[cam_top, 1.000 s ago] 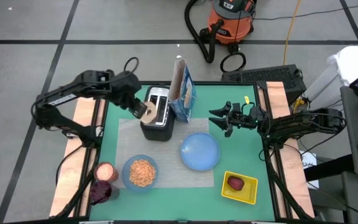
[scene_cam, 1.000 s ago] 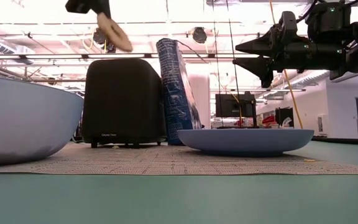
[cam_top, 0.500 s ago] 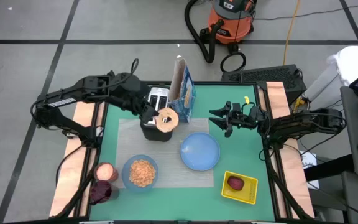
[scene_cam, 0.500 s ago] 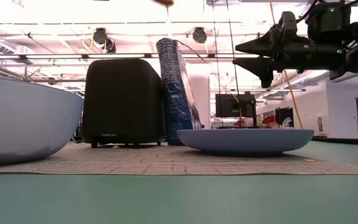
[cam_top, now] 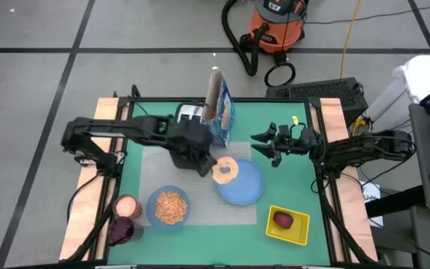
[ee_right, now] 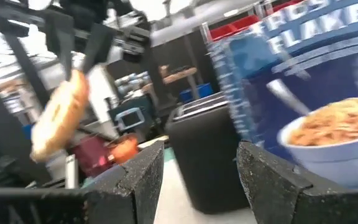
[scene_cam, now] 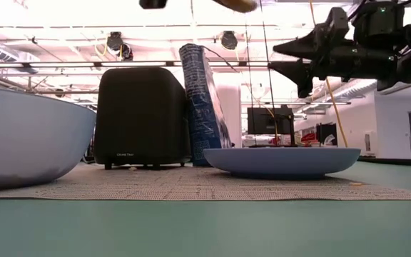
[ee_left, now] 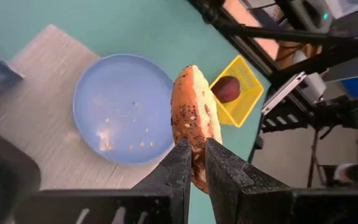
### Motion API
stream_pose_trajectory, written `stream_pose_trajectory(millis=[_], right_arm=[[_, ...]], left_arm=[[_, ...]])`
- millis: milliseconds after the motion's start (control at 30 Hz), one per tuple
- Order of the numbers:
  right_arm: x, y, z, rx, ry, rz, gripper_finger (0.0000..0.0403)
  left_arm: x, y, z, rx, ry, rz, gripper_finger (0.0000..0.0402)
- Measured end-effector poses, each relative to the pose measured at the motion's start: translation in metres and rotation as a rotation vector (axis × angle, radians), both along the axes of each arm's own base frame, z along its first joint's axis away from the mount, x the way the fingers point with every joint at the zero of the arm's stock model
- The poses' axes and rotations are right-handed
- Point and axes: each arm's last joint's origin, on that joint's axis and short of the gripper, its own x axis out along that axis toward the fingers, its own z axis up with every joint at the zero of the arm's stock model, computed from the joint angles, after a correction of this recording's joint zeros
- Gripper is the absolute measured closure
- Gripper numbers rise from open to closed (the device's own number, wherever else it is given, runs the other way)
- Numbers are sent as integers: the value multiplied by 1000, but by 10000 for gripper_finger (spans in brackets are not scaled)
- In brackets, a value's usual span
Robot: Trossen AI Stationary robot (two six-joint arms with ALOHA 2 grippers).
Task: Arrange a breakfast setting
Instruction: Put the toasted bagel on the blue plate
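My left gripper (cam_top: 210, 165) is shut on the small browned bagel (cam_top: 225, 171) and holds it in the air over the left edge of the light-blue plate (cam_top: 243, 184). The plate lies on the grey mat (cam_top: 154, 161). The light-blue bowl (cam_top: 169, 207) holds cereal and stands on the mat's near left part. The blue cereal box (cam_top: 220, 112) stands beside the black-and-silver toaster (cam_top: 187, 139). The dark red fruit (cam_top: 283, 220) lies in the yellow tray (cam_top: 298, 231). My right gripper (cam_top: 263, 144) is open and empty, in the air right of the box. I see no spoon. My left gripper pinches the bagel between its two fingers (ee_left: 180, 163), one on each flat face near the rim (ee_left: 196, 148). The rest of the bagel sticks out beyond the fingertips. The bagel is lifted clear, above the plate (ee_left: 124, 109).
Two cups (cam_top: 126, 205) (cam_top: 122, 230) stand at the table's near left corner. The toaster and the upright cereal box stand close behind the plate. The yellow tray sits at the near right. Bare green table lies between the plate and the right edge.
My left gripper has carried the bagel from above the toaster toward the table's right and near side, until it is over the plate's left edge. The arm has stretched out across the toaster. The bagel has stayed pinched and clear of everything.
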Motion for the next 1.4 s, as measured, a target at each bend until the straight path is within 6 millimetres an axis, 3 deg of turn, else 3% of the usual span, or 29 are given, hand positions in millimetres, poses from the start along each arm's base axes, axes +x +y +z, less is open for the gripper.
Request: stream_pose_trajectory(millis=[267, 700, 1033, 1400], right_arm=[[-5, 4, 12, -33, -67, 71, 211], [-20, 8, 35, -105, -207, 68, 211], [-21, 8, 36, -106, -208, 69, 211], [-21, 8, 35, -102, -196, 69, 211]], left_arm=[[49, -13, -46, 8, 28, -20, 360], [96, -16, -114, 20, 92, 5, 360], [108, -15, -151, 92, 185, 45, 360], [108, -15, -153, 175, 186, 25, 360]])
